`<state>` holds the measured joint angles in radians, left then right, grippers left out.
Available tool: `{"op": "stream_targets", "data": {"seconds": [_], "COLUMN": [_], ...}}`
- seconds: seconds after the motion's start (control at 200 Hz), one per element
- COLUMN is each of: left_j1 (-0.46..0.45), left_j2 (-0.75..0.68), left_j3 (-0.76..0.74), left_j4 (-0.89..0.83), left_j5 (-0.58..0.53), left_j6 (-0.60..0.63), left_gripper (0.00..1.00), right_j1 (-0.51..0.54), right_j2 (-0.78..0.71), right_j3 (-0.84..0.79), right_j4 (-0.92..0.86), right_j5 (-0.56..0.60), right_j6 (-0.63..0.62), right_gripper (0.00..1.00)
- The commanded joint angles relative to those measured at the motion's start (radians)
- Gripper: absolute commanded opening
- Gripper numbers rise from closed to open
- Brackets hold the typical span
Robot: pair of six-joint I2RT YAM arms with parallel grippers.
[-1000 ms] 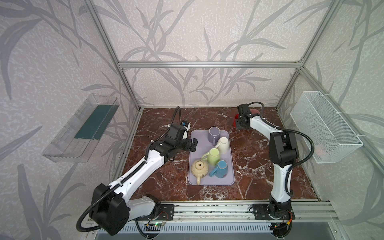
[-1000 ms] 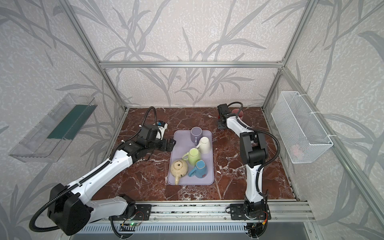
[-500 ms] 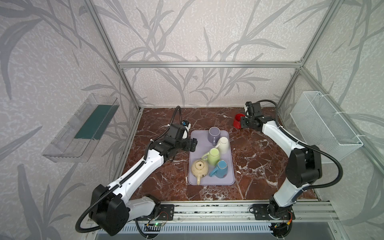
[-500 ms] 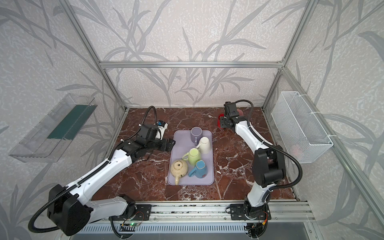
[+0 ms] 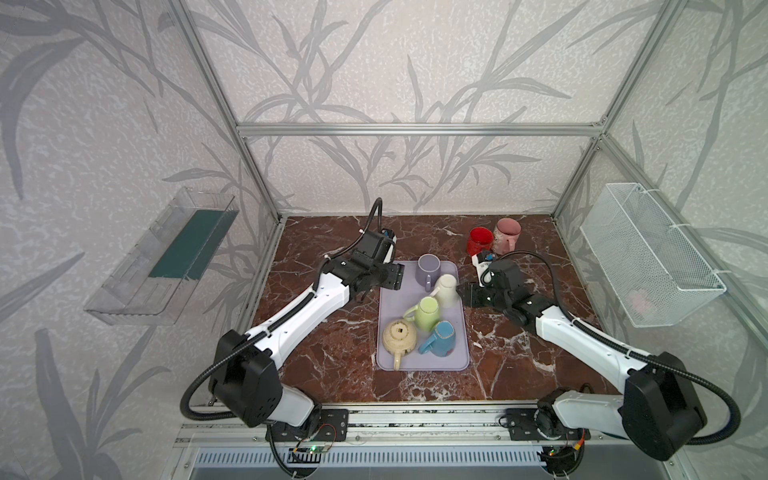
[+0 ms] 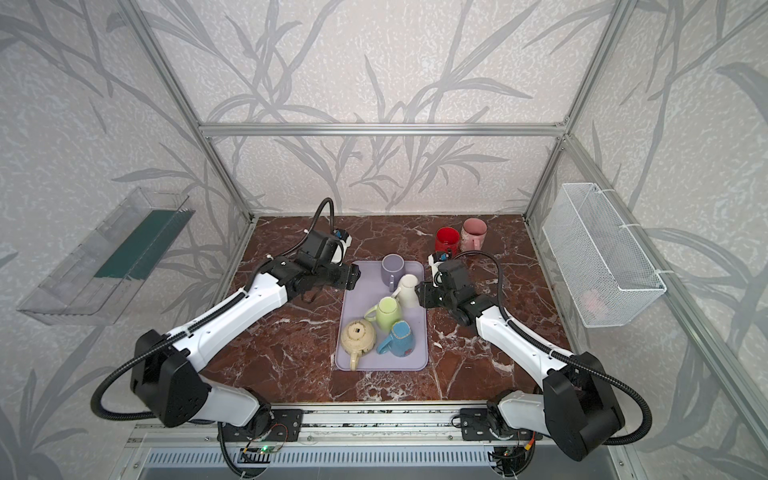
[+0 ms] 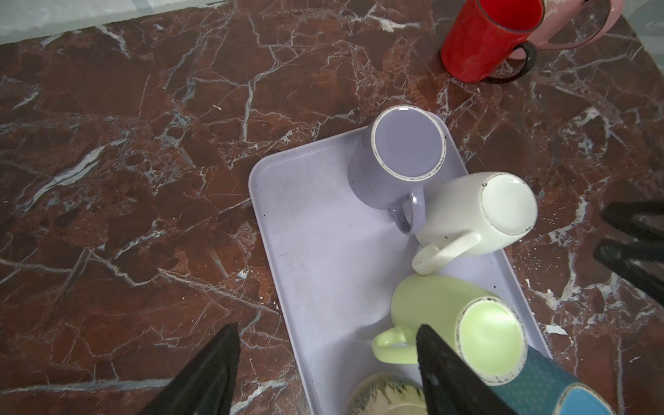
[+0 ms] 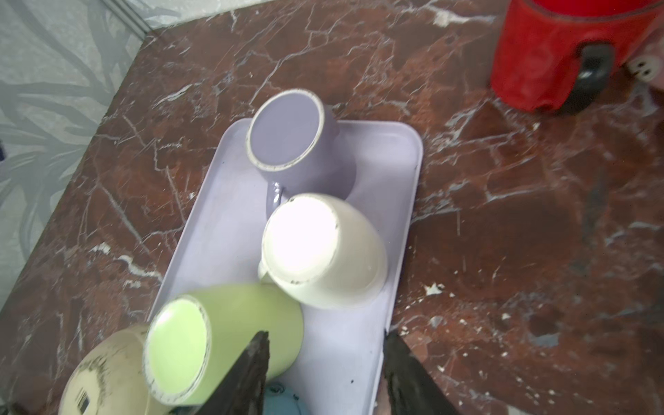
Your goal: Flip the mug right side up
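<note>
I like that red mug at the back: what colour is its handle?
Black. The handle of the red mug shows best in the left wrist view.

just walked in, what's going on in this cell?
Both arms hover at the lavender tray, holding nothing. The right gripper, open, is beside the cream mug; the left gripper, open, is near the purple mug. Those, plus the green mug and blue mug, are base-up. The red mug and pink mug stand upright on the table.

Lilac tray [image 5: 390,303], lilac mug [image 5: 429,268], cream mug [image 5: 446,289], red mug [image 5: 481,241], brown marbled table [image 5: 332,332]
</note>
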<state>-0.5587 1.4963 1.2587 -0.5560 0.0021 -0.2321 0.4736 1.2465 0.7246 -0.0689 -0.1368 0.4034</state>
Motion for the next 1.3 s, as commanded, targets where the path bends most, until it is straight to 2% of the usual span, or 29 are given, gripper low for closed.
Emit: {"op": "stream_targets", "data": {"seconds": [0.0, 0.105, 0.215, 0.39, 0.57, 0.905, 1.295], "left_j1": [-0.016, -0.028, -0.043, -0.066, -0.089, -0.092, -0.092], "left_j2": [0.036, 0.089, 0.172, 0.274, 0.373, 0.483, 0.528], "left_j3": [0.031, 0.045, 0.092, 0.17, 0.239, 0.34, 0.326], "left_j4": [-0.02, 0.012, 0.02, 0.035, 0.046, 0.013, 0.027], "left_j5": [-0.036, -0.028, -0.022, -0.029, -0.031, -0.017, -0.028], "left_j6": [-0.034, -0.055, -0.07, -0.089, -0.099, -0.128, -0.125], "left_gripper": [0.69, 0.6, 0.58, 0.66, 0.74, 0.76, 0.78], "right_j1": [0.003, 0.003, 0.003, 0.003, 0.002, 0.003, 0.002], "right_j2": [-0.071, -0.096, -0.124, -0.138, -0.154, -0.121, -0.102], "right_j3": [-0.058, -0.09, -0.116, -0.133, -0.158, -0.162, -0.156], "right_j4": [0.097, 0.071, 0.075, 0.071, 0.089, 0.106, 0.112], "right_j5": [0.011, 0.063, 0.113, 0.207, 0.252, 0.246, 0.239], "right_j6": [0.054, 0.052, 0.077, 0.084, 0.109, 0.123, 0.115], "right_gripper": [0.52, 0.52, 0.52, 0.52, 0.52, 0.52, 0.52]}}
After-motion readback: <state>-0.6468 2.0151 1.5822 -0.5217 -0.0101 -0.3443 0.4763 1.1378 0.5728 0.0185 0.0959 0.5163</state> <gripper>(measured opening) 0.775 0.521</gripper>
